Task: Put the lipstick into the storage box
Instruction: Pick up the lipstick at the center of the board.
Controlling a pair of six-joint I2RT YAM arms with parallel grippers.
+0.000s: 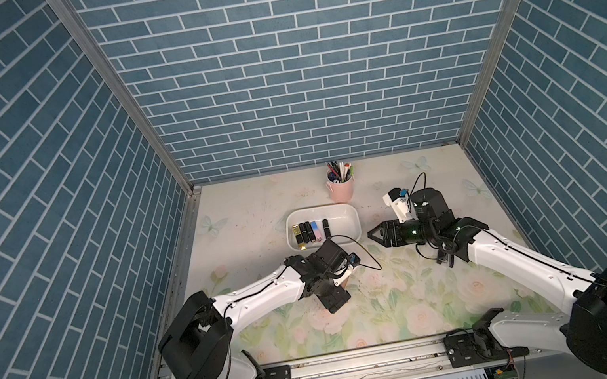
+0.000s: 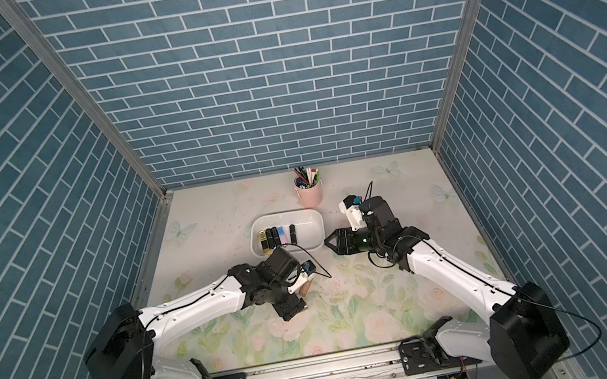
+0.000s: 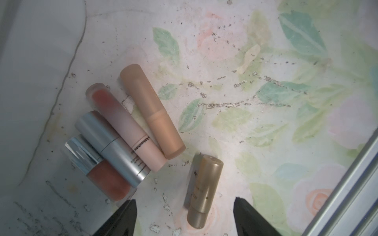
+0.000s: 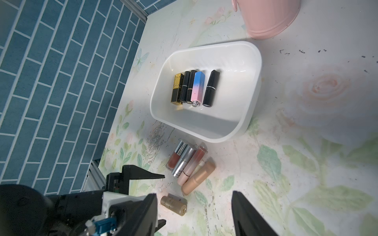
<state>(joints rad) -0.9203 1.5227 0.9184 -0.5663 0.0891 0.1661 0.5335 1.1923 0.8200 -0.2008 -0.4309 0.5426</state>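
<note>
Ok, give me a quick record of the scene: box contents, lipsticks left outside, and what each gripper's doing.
storage box: white tub, five lipsticks in a row inside
outside: four lipsticks clustered beside the box, one olive-gold lipstick apart
left gripper: open, jaws either side of the olive-gold lipstick, not closed on it
right gripper: open, empty, near the box
task status: unfinished

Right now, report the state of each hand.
Left hand: open, straddling the short gold lipstick, not gripping it.
Right hand: open, empty.
</note>
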